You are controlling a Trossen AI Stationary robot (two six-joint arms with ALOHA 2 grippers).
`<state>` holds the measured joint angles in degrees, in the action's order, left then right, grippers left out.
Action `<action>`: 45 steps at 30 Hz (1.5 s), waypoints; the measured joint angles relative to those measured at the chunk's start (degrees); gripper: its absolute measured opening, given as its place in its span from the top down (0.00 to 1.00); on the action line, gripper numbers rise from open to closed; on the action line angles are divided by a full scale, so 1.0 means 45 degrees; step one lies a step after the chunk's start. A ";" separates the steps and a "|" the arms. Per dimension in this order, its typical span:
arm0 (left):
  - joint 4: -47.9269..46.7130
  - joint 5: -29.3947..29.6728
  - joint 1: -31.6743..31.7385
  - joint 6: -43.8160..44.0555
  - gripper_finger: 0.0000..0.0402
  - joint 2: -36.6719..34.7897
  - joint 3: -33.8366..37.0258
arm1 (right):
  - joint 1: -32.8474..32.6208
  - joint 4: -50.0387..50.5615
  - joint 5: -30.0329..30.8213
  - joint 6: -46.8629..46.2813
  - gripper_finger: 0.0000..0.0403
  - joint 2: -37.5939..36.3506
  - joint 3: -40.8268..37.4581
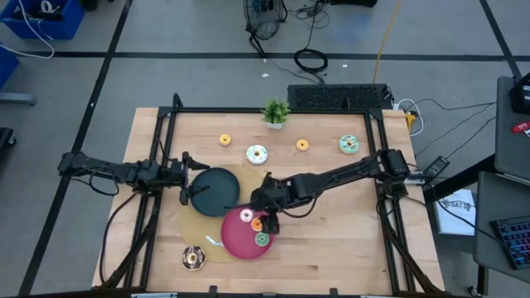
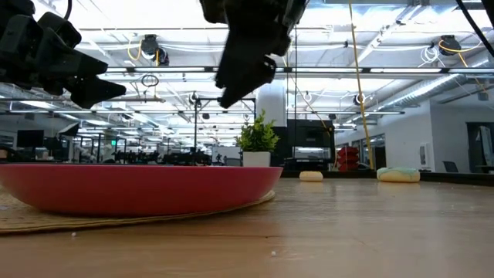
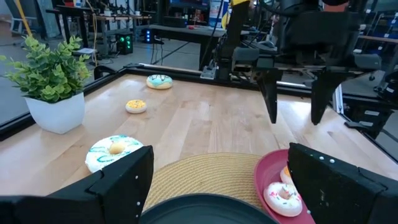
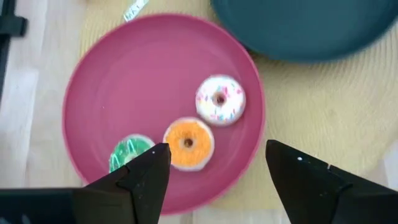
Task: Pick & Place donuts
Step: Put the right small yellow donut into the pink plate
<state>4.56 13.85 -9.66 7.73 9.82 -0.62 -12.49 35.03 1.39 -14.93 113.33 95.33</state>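
On the pink plate (image 1: 236, 244) lie three donuts: a pink-white one (image 4: 220, 100), an orange one (image 4: 188, 143) and a green one (image 4: 129, 153). My right gripper (image 1: 269, 218) hangs open above the plate's right part, slanting down, with nothing between its fingers. More donuts rest flat on the table: yellow (image 1: 224, 140), white with mint stripes (image 1: 257, 154), orange (image 1: 302, 145), mint (image 1: 349, 145) and chocolate (image 1: 194, 257). My left gripper (image 1: 191, 176) waits open and level at the left edge of the dark plate (image 1: 217, 190).
Both plates sit on a round woven mat (image 1: 195, 223). A small potted plant (image 1: 276, 112) stands at the far edge. A black frame (image 1: 273, 110) runs round the tabletop. Bare wood lies to the right of the pink plate.
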 joint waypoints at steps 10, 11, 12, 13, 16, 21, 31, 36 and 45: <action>-0.0006 0.0000 0.0000 0.0000 0.09 0.0003 0.0000 | -0.0061 0.0510 0.0000 -0.0682 0.37 0.0021 -0.0629; -0.0006 0.0000 0.0002 0.0000 0.09 0.0005 0.0000 | -0.0059 0.0450 0.0000 -0.0682 0.37 0.0019 -0.0730; -0.0006 0.0000 -0.0001 0.0000 0.09 0.0005 0.0000 | -0.0059 0.0375 0.0000 -0.0682 0.37 0.0016 -0.0838; -0.0006 0.0000 0.0002 0.0000 0.09 0.0005 0.0000 | -0.0059 0.0330 0.0000 -0.0682 0.37 0.0016 -0.0958; -0.0006 0.0000 -0.0002 0.0000 0.09 0.0005 0.0000 | -0.0059 0.0223 0.0000 -0.0684 0.37 0.0021 -0.1288; -0.0006 0.0000 -0.0002 0.0000 0.09 0.0005 0.0000 | -0.0059 0.0239 0.0000 -0.0710 0.37 0.0021 -0.1583; -0.0006 0.0000 0.0001 0.0000 0.09 0.0005 0.0000 | -0.0059 0.3528 0.0000 -0.2787 0.37 -0.0401 -0.1579; -0.0009 0.0000 -0.0001 0.0000 0.09 0.0005 0.0000 | -0.0073 0.5397 0.0040 -0.4378 0.37 -0.0667 -0.1583; -0.0006 0.0000 0.0002 0.0000 0.09 0.0000 0.0000 | -0.0078 0.5726 0.1691 -0.4749 0.37 -0.0735 -0.1583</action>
<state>4.54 13.85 -9.65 7.73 9.82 -0.62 -12.84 60.80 9.00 -36.30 110.02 88.20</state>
